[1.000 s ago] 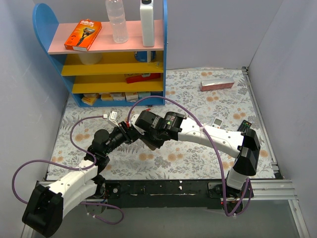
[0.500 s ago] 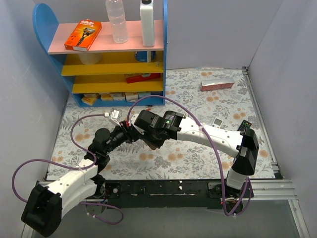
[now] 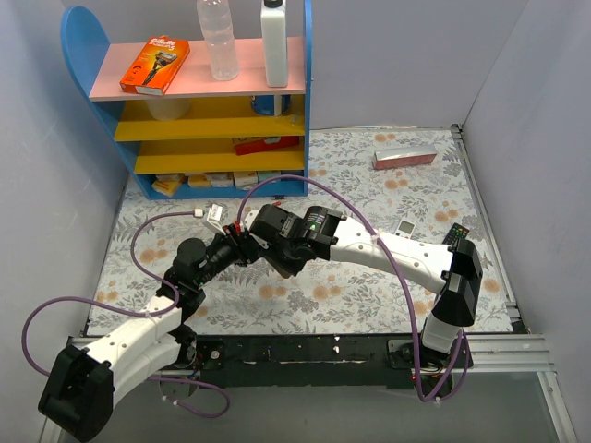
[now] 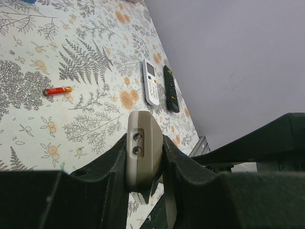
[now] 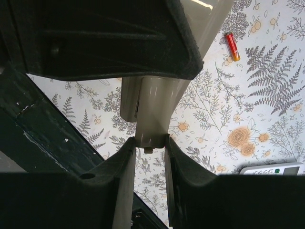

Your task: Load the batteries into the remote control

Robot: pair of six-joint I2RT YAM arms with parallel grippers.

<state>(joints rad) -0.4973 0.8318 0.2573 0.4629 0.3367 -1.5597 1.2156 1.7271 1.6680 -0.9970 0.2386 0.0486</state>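
Left wrist and right wrist showed the left pincer (image 4: pixel 145 153) and right pincer (image 5: pixel 148 143) clamped on the remote control (image 4: pixel 142 128), off the surface (image 4: pixel 95 28). Freeing either for the battery (image 4: pixel 57 90) lying there risked letting the remote twist loose.

Bright, even light with soft shadows throughout; both wrist views show dark, blurred foregrounds and sharp backgrounds

Fern/flower-print tbl cover (image 3: pixel 360 300) fills ctr, plain grey walls (image 3: pixel 406 65) at back, left & right, blue shelf unit (image 3: pixel 307 92) w/ pink top shelf (image 3: pixel 208 85) + yellow lower shelves (image 3: pixel 212 126) in upper left of frame, metal rail (image 3: pixel 476 198) down right edge, black bar (image 3: pixel 305 351) along bottom, light soft & even.
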